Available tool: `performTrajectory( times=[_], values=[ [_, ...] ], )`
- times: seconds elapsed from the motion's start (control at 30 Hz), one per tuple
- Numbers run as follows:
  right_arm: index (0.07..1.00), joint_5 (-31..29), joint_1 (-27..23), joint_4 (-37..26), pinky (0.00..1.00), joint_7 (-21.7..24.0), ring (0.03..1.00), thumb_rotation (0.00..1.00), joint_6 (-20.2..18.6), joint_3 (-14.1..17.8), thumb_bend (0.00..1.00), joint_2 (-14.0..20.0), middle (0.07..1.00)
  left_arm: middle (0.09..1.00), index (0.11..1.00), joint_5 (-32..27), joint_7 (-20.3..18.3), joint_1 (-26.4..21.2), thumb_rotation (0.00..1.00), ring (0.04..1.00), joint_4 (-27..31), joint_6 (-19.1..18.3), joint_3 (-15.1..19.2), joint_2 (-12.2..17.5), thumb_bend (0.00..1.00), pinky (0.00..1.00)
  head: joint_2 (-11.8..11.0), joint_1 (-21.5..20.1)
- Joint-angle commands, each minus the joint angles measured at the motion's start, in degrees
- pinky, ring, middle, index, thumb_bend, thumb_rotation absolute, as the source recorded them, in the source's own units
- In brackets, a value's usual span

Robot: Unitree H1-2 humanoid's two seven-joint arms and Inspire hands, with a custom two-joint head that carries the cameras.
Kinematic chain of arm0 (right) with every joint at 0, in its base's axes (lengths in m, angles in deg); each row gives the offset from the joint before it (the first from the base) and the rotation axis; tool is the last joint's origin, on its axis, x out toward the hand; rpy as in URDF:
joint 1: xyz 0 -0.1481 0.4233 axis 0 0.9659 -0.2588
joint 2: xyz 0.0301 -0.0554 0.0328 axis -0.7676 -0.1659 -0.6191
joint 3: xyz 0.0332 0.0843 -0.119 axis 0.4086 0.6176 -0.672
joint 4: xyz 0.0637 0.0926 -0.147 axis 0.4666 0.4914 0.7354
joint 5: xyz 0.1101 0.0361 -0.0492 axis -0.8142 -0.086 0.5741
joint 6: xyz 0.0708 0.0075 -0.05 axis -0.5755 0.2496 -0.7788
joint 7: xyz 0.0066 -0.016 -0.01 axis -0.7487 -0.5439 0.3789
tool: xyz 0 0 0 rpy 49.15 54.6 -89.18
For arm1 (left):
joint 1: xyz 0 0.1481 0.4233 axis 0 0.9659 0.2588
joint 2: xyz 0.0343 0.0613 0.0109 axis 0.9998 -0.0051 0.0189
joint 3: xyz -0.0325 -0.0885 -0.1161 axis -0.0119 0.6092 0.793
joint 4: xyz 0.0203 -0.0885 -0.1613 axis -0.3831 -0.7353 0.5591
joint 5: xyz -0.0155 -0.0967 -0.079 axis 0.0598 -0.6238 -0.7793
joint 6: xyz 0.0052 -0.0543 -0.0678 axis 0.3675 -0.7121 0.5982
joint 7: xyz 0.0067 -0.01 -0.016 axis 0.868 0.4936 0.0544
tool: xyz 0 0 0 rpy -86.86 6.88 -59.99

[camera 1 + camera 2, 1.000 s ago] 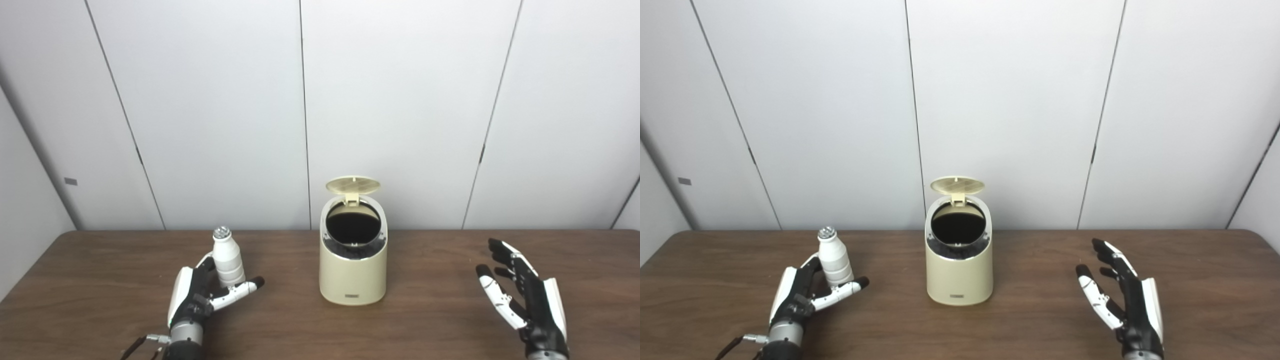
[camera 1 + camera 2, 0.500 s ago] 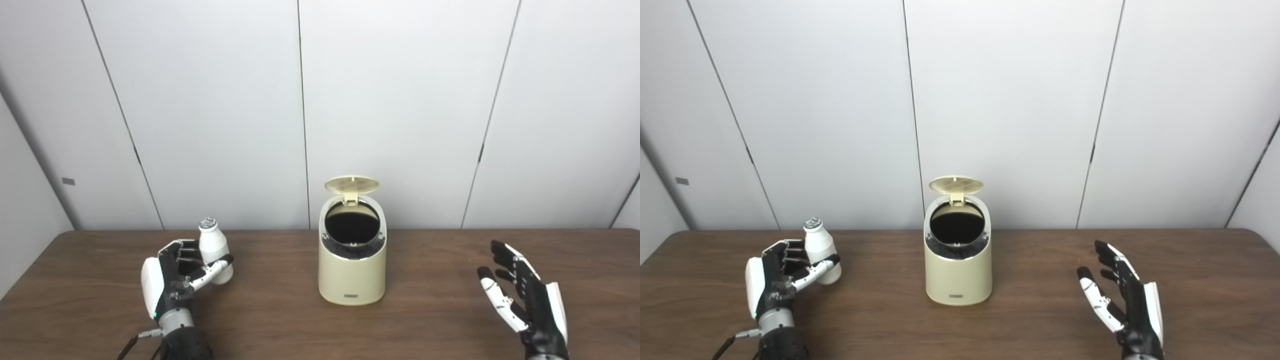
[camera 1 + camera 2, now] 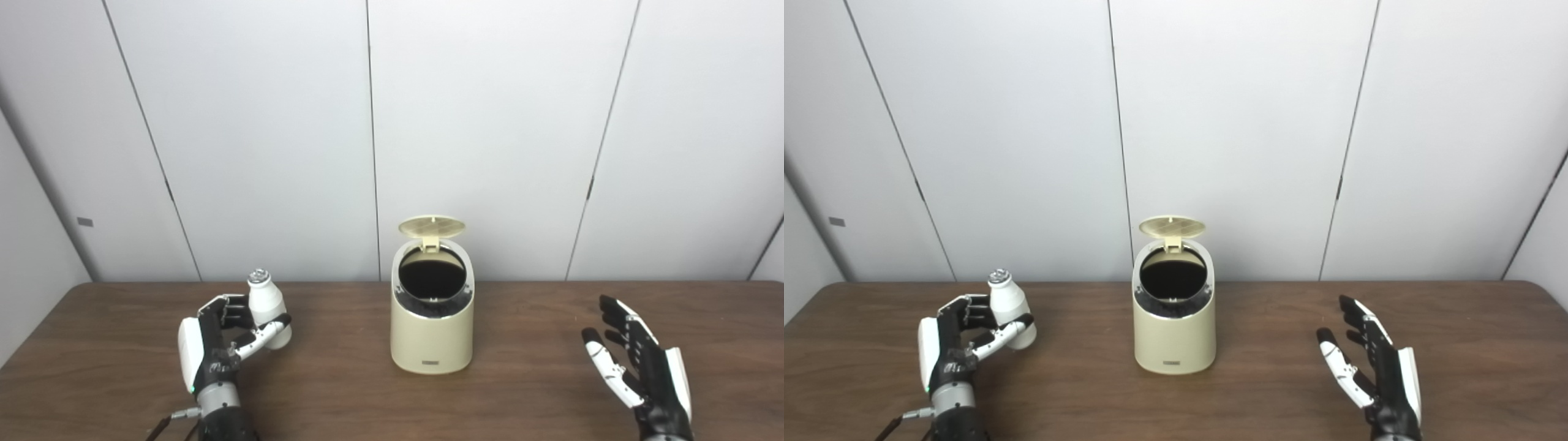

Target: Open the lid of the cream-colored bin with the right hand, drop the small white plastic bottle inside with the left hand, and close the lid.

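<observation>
Toward the left edge of the surface (image 3: 343,392), the left hand (image 3: 214,343) is seen raised clear of the wood, fingers curled round the small white plastic bottle (image 3: 264,309). The bottle is held about its lower body, thumb across the front, silver cap (image 3: 258,275) up, tilted slightly left. It is lifted off the surface, well apart from the bin and to its left.

Handling, as judged: bottle looks light, rigid-ish thin plastic, smooth and a bit slippery. Body grip below the shoulder is the sensible hold; the narrow neck would give less purchase. Hard squeeze not needed; whether it is full cannot be told.

At the middle of the surface the cream-colored bin (image 3: 432,334) is stood upright, lid (image 3: 432,226) hinged up at the back, dark round opening (image 3: 431,274) exposed and facing up and forward. Opening step is judged done; drop and close are not yet done.

Near the right edge, the right hand (image 3: 640,367) is held palm inward, fingers spread, holding nothing, well apart from the bin.

Next move calls for the bottle to be carried right and up over the opening rim; clipping the rim or the raised lid is the risk.
</observation>
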Motion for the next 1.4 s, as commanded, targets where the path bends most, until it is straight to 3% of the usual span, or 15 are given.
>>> performTrajectory(
  times=[0.0,0.03,0.13,0.2,0.3,0.37,0.43,0.5,0.53,0.63,0.83,0.97,1.07,1.17,1.37],
  values=[
    [0.829,0.32,-1.6,-1.98,0.79,-0.2,0.84,0.58,0.6,0.35,0.22,0.48,0.839,0.491,0.473,-0.61,-1.15,-1.73,0.0,0.661,5.64,3.92,-0.43,0.38,0.52,0.99,-0.09,0.06],
    [0.829,0.38,-1.68,-1.85,0.78,-0.23,0.839,0.59,0.73,0.34,0.22,0.5,0.838,0.504,0.462,-1.31,-2.0,-1.51,0.0,0.735,7.51,4.28,-0.47,0.14,0.52,0.99,-0.11,0.09],
    [0.828,0.38,-1.88,-1.56,0.78,-0.08,0.838,0.59,1.16,0.24,0.21,0.63,0.839,0.527,0.447,-1.86,-4.4,-0.75,0.0,0.822,13.97,4.4,-1.21,-0.28,0.52,0.95,-0.17,0.35],
    [0.828,0.75,-2.02,-1.66,0.78,-0.2,0.839,0.6,0.9,0.15,0.21,0.57,0.839,0.502,0.47,-3.04,-6.39,-0.21,0.0,0.844,18.11,5.24,-1.93,-0.68,0.52,0.93,-0.25,0.29],
    [0.821,1.7,-2.29,-1.55,0.77,-0.57,0.832,0.6,0.95,0.0,0.21,0.58,0.831,0.53,0.445,-4.45,-8.51,0.13,0.0,0.875,22.06,6.88,-3.02,-1.79,0.52,0.99,-0.47,0.29],
    [0.821,1.75,-2.46,-1.24,0.77,-0.5,0.832,0.6,1.31,0.01,0.21,0.63,0.831,0.5,0.471,-4.71,-9.52,0.13,0.0,0.875,23.33,7.35,-3.5,-2.46,0.52,1.0,-0.56,0.23],
    [0.824,1.41,-2.65,-0.64,0.77,-0.44,0.836,0.59,2.05,0.11,0.2,0.71,0.835,0.68,0.478,-3.6,-10.39,-0.12,0.03,0.889,24.46,8.21,-4.46,-3.12,0.52,0.94,-0.67,0.27],
    [0.826,1.4,-2.84,-0.02,0.77,-0.49,0.836,0.58,2.64,0.14,0.2,0.88,0.836,0.772,0.48,-1.2,-10.57,-0.7,0.04,0.9,25.13,8.66,-5.43,-3.79,0.52,0.91,-0.62,0.46],
    [0.827,1.55,-2.89,-0.01,0.77,-0.57,0.836,0.58,2.49,0.16,0.21,0.88,0.836,0.83,0.481,0.64,-10.06,-1.13,0.04,0.907,25.09,9.02,-5.85,-4.12,0.52,0.96,-0.62,0.46],
    [0.823,1.57,-3.05,-0.1,0.77,-0.7,0.832,0.63,2.09,0.32,0.22,0.77,0.831,0.881,0.481,4.07,-8.19,-3.19,0.05,0.925,22.17,12.77,-6.72,-4.92,0.52,1.0,-0.82,0.49],
    [0.823,1.71,-2.98,-0.37,0.77,-0.54,0.836,0.67,2.28,0.18,0.23,0.84,0.832,0.845,0.48,10.01,-5.06,-6.17,0.05,0.904,17.2,17.41,-8.55,-5.99,0.52,1.0,-0.82,0.49],
    [0.821,2.11,-2.9,-0.77,0.77,-0.63,0.833,0.68,1.93,0.17,0.22,0.74,0.829,0.587,0.48,12.68,-3.21,-7.86,0.05,0.858,13.96,19.43,-9.61,-6.78,0.52,1.0,-0.99,0.07],
    [0.822,1.55,-2.7,-0.81,0.77,-0.41,0.836,0.61,2.06,0.33,0.21,0.7,0.833,0.489,0.486,15.17,-1.06,-9.51,0.0,0.837,10.2,21.02,-10.38,-6.99,0.52,1.0,-0.89,-0.15],
    [0.826,1.23,-2.48,-0.77,0.78,-0.33,0.841,0.58,1.83,0.51,0.21,0.72,0.837,0.477,0.487,18.71,1.78,-11.03,0.0,0.836,6.79,22.22,-11.21,-6.55,0.52,1.0,-0.84,-0.26],
    [0.832,0.81,-2.18,-0.75,0.8,-0.3,0.849,0.64,1.73,0.68,0.22,0.56,0.845,0.479,0.481,20.93,5.7,-13.29,0.0,0.836,1.88,23.67,-12.12,-6.49,0.53,1.0,-0.77,-0.6]
  ],
)
